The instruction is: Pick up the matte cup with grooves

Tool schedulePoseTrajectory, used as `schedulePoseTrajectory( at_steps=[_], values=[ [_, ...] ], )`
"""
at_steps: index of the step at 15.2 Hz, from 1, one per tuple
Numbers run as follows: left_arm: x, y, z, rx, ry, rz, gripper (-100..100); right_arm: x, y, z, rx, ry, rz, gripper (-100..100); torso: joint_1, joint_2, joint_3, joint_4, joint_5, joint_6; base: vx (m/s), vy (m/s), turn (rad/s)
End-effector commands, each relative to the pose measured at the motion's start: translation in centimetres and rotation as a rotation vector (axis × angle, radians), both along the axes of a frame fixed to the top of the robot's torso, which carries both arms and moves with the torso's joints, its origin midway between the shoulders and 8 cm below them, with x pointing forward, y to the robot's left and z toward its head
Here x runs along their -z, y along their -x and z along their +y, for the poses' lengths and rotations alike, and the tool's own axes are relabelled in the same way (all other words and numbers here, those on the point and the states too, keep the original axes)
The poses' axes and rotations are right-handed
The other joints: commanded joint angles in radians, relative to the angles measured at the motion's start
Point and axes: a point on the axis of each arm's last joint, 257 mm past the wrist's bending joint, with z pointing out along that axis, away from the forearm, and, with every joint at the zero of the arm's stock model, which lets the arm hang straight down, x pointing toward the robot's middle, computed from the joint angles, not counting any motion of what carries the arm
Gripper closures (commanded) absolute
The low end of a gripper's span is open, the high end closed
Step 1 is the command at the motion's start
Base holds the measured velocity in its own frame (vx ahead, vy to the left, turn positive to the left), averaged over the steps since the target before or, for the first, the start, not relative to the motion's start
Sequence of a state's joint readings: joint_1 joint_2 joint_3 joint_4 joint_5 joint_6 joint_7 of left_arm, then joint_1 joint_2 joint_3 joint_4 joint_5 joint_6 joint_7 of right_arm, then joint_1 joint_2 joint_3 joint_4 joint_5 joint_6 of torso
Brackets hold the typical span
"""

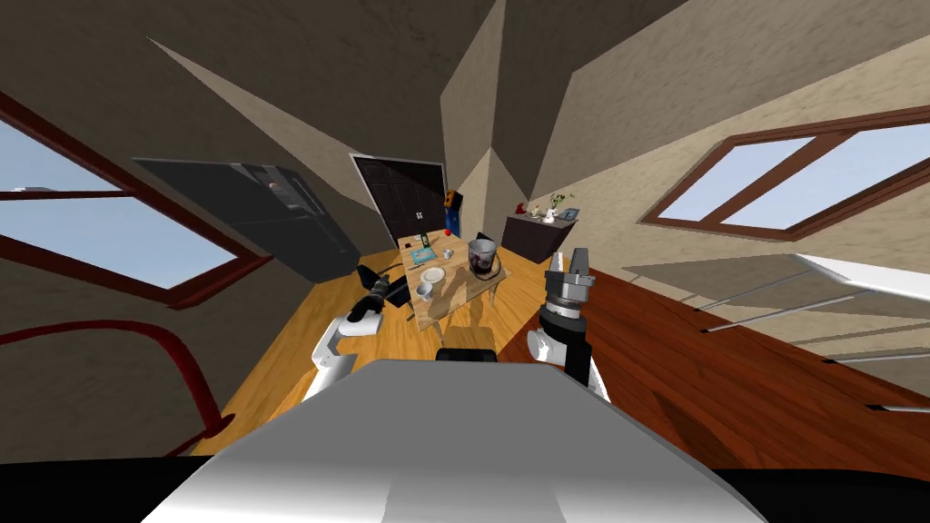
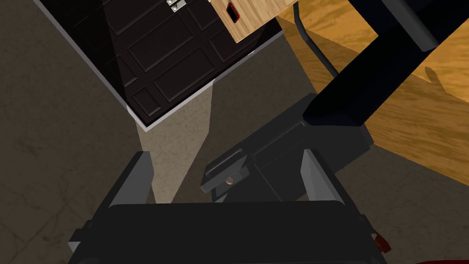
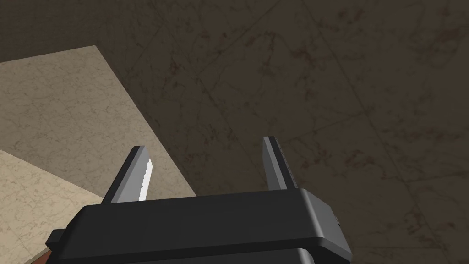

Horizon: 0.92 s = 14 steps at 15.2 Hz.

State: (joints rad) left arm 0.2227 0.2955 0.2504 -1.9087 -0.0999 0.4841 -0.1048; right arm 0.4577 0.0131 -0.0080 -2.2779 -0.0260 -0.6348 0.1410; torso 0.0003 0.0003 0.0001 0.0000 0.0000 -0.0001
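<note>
- Wooden table (image 1: 459, 289) was seen in the head view, standing ahead on an orange wood floor (image 1: 300, 345), with a dark panelled door (image 1: 404, 204) beyond its far end.
- Two small cups were seen on the tabletop. A white cup (image 1: 424, 291) stood near the near edge, just beside a pale plate (image 1: 433, 274). A smaller pale cup (image 1: 447, 253) stood farther back. Grooves could not be made out on either, so the task's cup could not be told apart.
- A large dark jar (image 1: 482, 257) was set upright on the table's right side.
- The left gripper (image 1: 380, 289) was held low, just left of the table's near corner and apart from the white cup. The right gripper (image 1: 568, 261) was raised at the table's right, its fingers pointing up.
- In the left wrist view, the left gripper (image 2: 227, 181) was seen with its fingers spread wide and nothing grasped. A dark grey blocky object (image 2: 284, 151) lay beyond them, under a black slanted post (image 2: 371, 68). A corner of the table (image 2: 249, 18) and the door (image 2: 155, 64) lay beyond it.
- In the right wrist view, the right gripper (image 3: 206, 174) was seen released, with its fingers parted and nothing between them.
</note>
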Motion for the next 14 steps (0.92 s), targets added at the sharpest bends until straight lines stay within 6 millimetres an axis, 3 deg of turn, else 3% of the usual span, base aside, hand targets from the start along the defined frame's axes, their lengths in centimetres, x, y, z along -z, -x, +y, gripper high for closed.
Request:
schedulePoseTrajectory(
  at_steps=[1, 14],
  values=[
    [1.0, 0.2, 1.5, -0.043, 0.008, 0.043, -100, 0.0, 0.0, 0.0, 0.0, 0.0, 0.0, 0, 0.0, 0.0, 0.0, 0.0, 0.0, 0.0, -0.005, -0.007, -0.231],
    [7.2, 3.4, 6.0, -0.225, 0.091, 0.276, -100, 0.0, 0.0, 0.0, 0.0, 0.0, 0.0, 0, 0.0, 0.0, 0.0, 0.0, 0.0, 0.0, -0.001, -0.002, -0.146]
  ],
)
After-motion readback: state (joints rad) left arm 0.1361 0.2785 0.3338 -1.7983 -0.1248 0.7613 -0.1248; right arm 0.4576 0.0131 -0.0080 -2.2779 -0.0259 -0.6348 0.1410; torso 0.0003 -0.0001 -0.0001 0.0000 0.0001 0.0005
